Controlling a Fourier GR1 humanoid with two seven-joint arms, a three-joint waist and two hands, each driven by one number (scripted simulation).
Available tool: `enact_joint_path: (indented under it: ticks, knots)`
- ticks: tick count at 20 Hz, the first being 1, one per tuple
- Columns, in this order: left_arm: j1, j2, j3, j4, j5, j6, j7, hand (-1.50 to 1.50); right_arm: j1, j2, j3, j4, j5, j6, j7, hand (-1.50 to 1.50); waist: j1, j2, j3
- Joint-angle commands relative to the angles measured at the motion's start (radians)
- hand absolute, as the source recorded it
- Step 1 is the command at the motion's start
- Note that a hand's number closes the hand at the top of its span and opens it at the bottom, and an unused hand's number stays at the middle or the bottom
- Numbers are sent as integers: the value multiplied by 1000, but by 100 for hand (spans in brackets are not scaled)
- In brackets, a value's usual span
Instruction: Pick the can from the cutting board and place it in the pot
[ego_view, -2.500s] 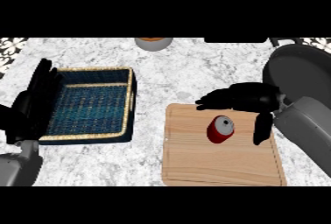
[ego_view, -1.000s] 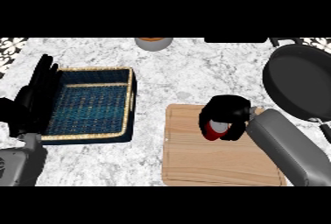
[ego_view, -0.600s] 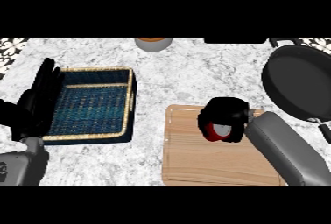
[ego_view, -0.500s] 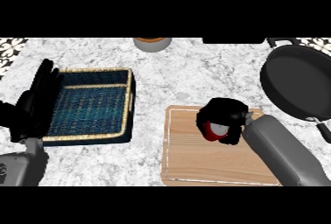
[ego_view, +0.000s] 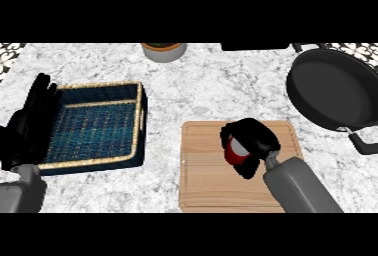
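A red can (ego_view: 236, 151) with a silver top sits over the wooden cutting board (ego_view: 210, 180) at lower centre. My right hand (ego_view: 253, 140) is curled round it, covering most of its body; whether it rests on the board or is lifted I cannot tell. The black pot (ego_view: 332, 94), wide and dark inside, stands at the upper right with a handle (ego_view: 363, 144) at its lower side. My left hand (ego_view: 29, 120) rests open at the left edge, fingers up, beside the basket.
A dark blue woven basket (ego_view: 96, 127) with a tan rim sits left of the board. A small grey cup (ego_view: 164, 50) stands at the counter's far edge. White marble counter (ego_view: 214, 85) lies between the board and the pot.
My right hand came down over the can and curled round it. Since then the can has held nearly still and my hand has turned, while the view shifted a little.
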Motion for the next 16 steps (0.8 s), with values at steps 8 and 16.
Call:
enact_joint_path:
  ticks: [8, 16]
  knots:
    - [24, -8, -15, -48, -8, 1, 24, 0, 190, 130, -129, -602, 39, -250, 349, 150, 6, 8, 7]
    - [12, -44, -38, 11, -39, -16, -58, 0, 126, 57, -329, -825, 68, -220, 477, 150, 42, 26, 6]
